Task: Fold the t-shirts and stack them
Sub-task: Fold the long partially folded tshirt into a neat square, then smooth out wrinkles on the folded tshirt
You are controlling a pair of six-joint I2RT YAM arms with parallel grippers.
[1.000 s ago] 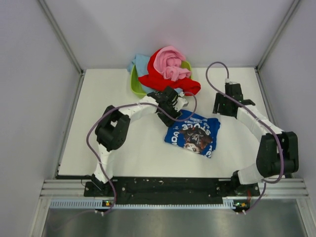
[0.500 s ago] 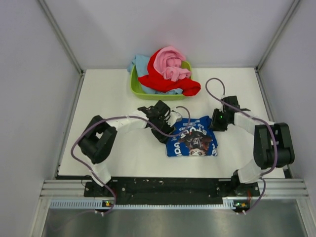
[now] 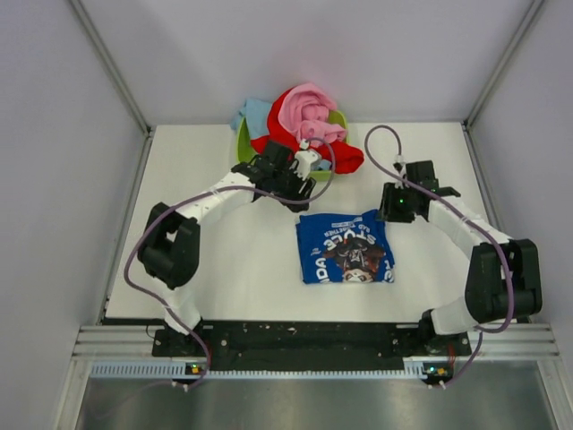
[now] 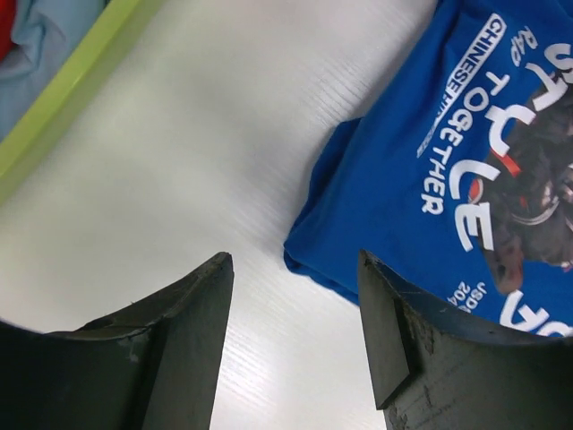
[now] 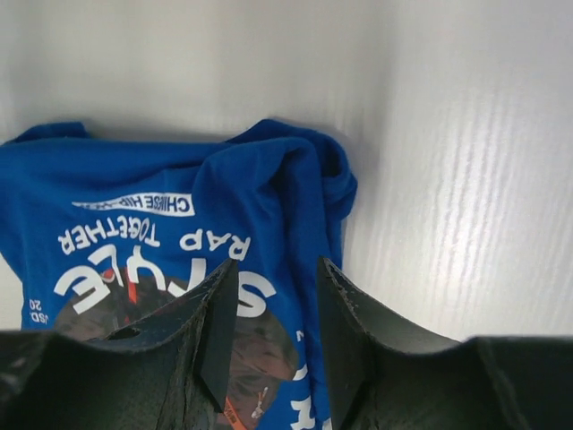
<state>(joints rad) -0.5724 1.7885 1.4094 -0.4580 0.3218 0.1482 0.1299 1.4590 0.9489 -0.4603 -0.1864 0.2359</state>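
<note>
So far one shirt looks finished: the royal blue t-shirt (image 3: 346, 246) lies flat on the table (image 3: 224, 260) in front of me as a neat squarish packet, print side up, roughly midway between my two arms. Its far right corner bunches a little where the layers meet, which I see clearly in my right wrist view, but I judge the fold good enough to serve as the base of the stack. My left gripper (image 4: 293, 260) hangs over bare table between that shirt and the lime green tub (image 3: 243, 154), jaws well apart with nothing between them. My right gripper (image 5: 274, 267) hovers above the blue shirt's far right corner, jaws apart by a narrower gap, and the cloth below them lies undisturbed, so I hold nothing there either. What remains is most of the job: the red t-shirt (image 3: 304, 148), the pink t-shirt (image 3: 309, 112) and the light blue t-shirt (image 3: 253, 112) are heaped unfolded in and over the tub at the far side of the table, the pink on top, the red spilling over the near rim. Each needs pulling out, spreading, folding and placing on the blue one.
</note>
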